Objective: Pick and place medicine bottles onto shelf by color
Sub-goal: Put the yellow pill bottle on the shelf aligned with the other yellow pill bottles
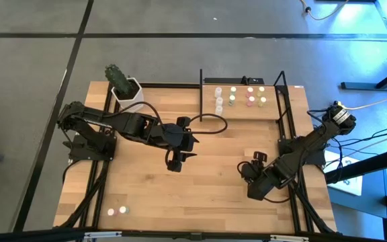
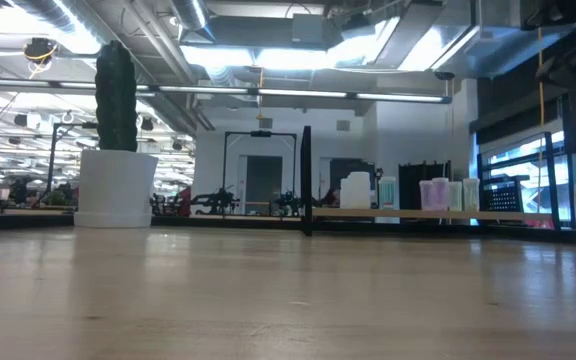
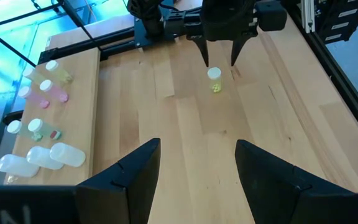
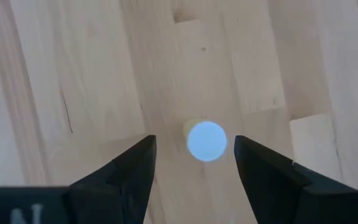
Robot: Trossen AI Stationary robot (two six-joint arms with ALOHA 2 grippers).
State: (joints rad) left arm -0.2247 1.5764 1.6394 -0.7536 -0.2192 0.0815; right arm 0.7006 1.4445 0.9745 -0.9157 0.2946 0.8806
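A small bottle with a white cap and yellowish body [image 4: 206, 141] stands upright on the tabletop, right of the middle. My right gripper [image 4: 194, 143] is open and points down over it, one finger on each side with a gap showing at both. The left wrist view shows that bottle [image 3: 214, 79] just below my right gripper [image 3: 220, 59]. My left gripper [image 1: 174, 163] hovers open above the table's middle, holding nothing. The shelf [image 1: 247, 113] stands at the far right and carries several bottles [image 1: 240, 95]. Two more bottles [image 1: 116, 211] stand near the front left corner.
A white pot with a cactus [image 1: 126, 89] stands at the far left corner. The black bar at the shelf's left edge [image 1: 201, 94] and a looping black cable [image 1: 210, 124] lie beside the left arm. Bare wood stretches between the two grippers and toward the near edge.
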